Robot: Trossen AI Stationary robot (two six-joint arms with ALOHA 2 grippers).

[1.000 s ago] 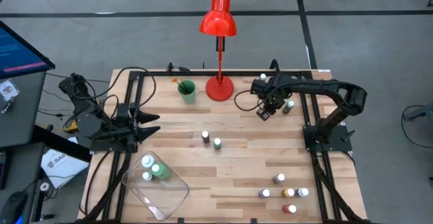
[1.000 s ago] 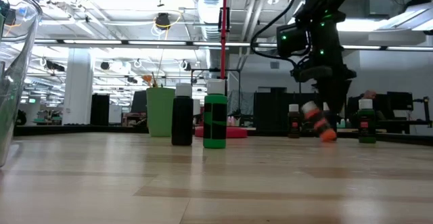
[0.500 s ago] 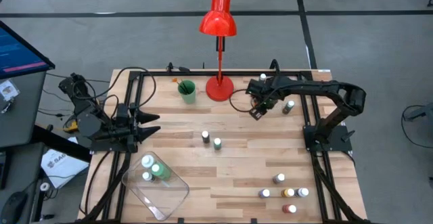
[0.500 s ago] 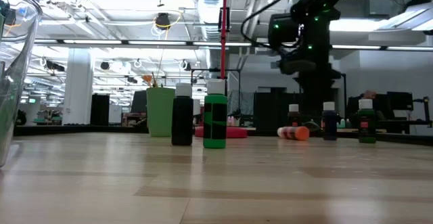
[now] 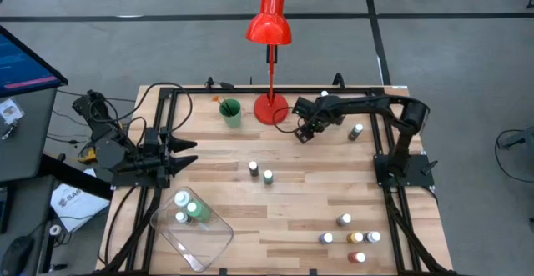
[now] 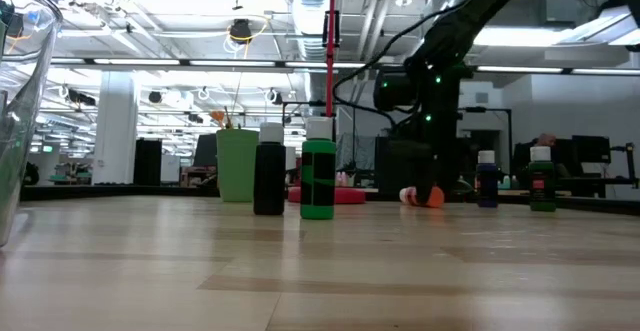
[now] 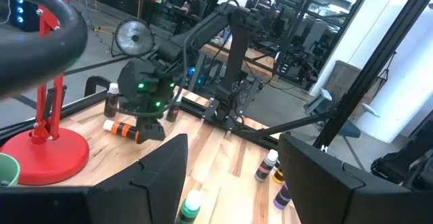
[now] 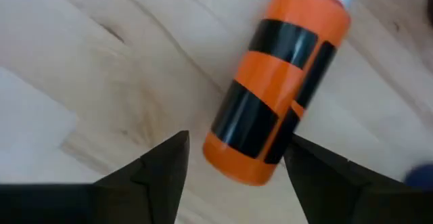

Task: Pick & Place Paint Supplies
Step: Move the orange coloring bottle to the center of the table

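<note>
An orange paint bottle [image 8: 270,88] with black bands and a white cap lies on its side on the wood by the red lamp's base; it also shows in the low view [image 6: 422,197] and the left wrist view [image 7: 120,128]. My right gripper [image 8: 233,149] points down over it and is open, with a finger on either side of the bottle's bottom end; in the high view the right gripper [image 5: 304,132] hides the bottle. My left gripper [image 5: 185,153] waits open at the table's left edge.
A black bottle [image 5: 253,168] and a green bottle [image 5: 268,177] stand mid-table. A clear tray [image 5: 200,236] at the near left holds bottles. The green cup [image 5: 230,112] and red lamp base [image 5: 270,107] stand at the far edge. More bottles [image 5: 350,236] stand at the near right, and one bottle [image 5: 357,131] stands by the right arm.
My right gripper held the orange bottle tilted just above the table and has let it go. The bottle now lies on its side and has rolled a little toward the lamp. The gripper has gone down and toward the table's left after it.
</note>
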